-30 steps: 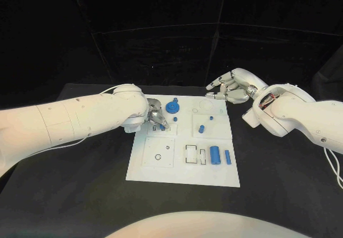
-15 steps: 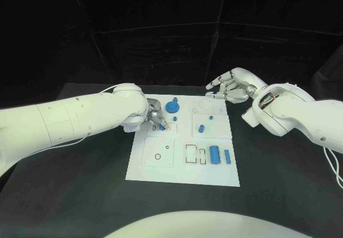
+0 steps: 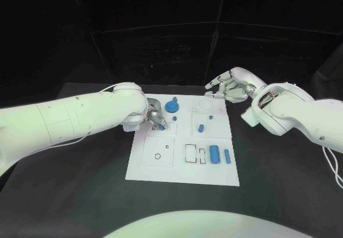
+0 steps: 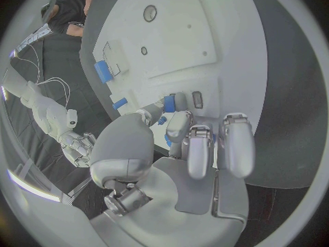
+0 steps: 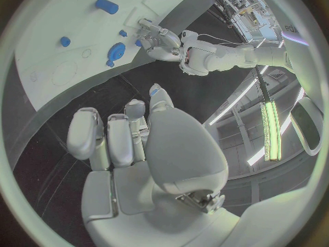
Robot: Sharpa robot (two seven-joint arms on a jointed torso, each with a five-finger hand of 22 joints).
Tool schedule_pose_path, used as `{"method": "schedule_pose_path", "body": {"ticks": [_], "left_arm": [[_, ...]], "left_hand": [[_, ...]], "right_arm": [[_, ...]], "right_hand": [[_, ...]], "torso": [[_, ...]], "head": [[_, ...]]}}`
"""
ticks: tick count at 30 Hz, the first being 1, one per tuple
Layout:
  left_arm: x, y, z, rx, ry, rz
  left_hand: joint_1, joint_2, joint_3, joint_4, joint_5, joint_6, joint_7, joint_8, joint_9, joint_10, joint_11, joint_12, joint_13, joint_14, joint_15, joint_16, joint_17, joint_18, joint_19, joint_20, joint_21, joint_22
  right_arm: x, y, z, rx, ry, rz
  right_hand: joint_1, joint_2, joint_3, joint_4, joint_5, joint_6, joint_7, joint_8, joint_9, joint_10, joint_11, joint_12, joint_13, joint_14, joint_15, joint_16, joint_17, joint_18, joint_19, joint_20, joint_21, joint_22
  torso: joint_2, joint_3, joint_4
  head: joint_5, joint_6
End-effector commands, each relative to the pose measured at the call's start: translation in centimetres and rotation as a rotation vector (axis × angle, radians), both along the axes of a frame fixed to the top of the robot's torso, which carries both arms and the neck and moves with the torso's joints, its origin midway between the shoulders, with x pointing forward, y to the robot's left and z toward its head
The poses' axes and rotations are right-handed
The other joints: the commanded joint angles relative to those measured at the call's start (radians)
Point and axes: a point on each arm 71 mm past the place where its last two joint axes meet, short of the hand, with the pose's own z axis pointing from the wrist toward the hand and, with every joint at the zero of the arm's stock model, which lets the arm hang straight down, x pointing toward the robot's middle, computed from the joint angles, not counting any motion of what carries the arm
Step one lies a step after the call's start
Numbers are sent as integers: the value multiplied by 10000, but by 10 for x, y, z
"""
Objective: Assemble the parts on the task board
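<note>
The flat white rectangular task board point(image 3: 184, 168) lies on the matte black table point(image 3: 71, 198), carrying smooth blue plastic parts: a round toothed gear-like piece point(image 3: 171, 106) at its far left, a short peg point(image 3: 201, 129) mid-board, and a stubby cylinder point(image 3: 215, 155) beside a slim rod point(image 3: 228, 156) near the right edge. The silver left hand point(image 3: 156, 119) reaches down over the board's far-left part, its fingertips point(image 4: 180, 121) pinching a small blue part point(image 4: 169, 104). The silver right hand point(image 3: 230, 87) hovers beyond the board's far right corner, its fingers loosely curled around nothing.

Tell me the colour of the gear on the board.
Blue. The gear shows best in the head view, beside the left hand.
</note>
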Motion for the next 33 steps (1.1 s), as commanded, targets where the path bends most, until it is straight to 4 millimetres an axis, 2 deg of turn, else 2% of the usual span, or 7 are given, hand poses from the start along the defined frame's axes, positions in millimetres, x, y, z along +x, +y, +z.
{"method": "schedule_pose_path", "body": {"ticks": [1,14,33], "left_arm": [[-2,0,-4,290,336,-197],[1,-1,-3,559,583,-341],[4,0,-1,749,770,-435]], "left_hand": [[298,433,-3,-78,38,145,-110,22,-16,101,-3,71,19,1056,-49,33,2635,-84,92,-66,20,285],[132,491,-158,-26,31,199,-106,-9,-36,117,-2,64,24,1056,-54,33,2635,-79,74,-77,-5,263],[-405,662,-858,260,31,363,-125,-115,-98,191,-15,128,153,1056,-62,33,2635,-75,54,-92,-38,252]], "right_arm": [[0,1,1,32,-28,82],[0,2,1,39,-34,81],[0,2,1,35,-26,79]], "right_hand": [[-28,33,-52,15,28,-59,-7,51,-13,-47,-39,-52,-8,295,-56,-40,-7,82,-92,-1,-44,-9],[-28,33,-52,15,28,-59,-7,51,-13,-47,-39,-52,-8,295,-56,-40,-7,82,-92,-1,-44,-9],[-28,33,-52,15,28,-59,-7,51,-13,-47,-39,-52,-8,295,-56,-40,-7,82,-92,-1,-44,-9]], "torso": [[1,2,-5],[0,5,2],[0,2,4]], "head": [[-10,-5],[-31,-17],[-47,-26]]}}
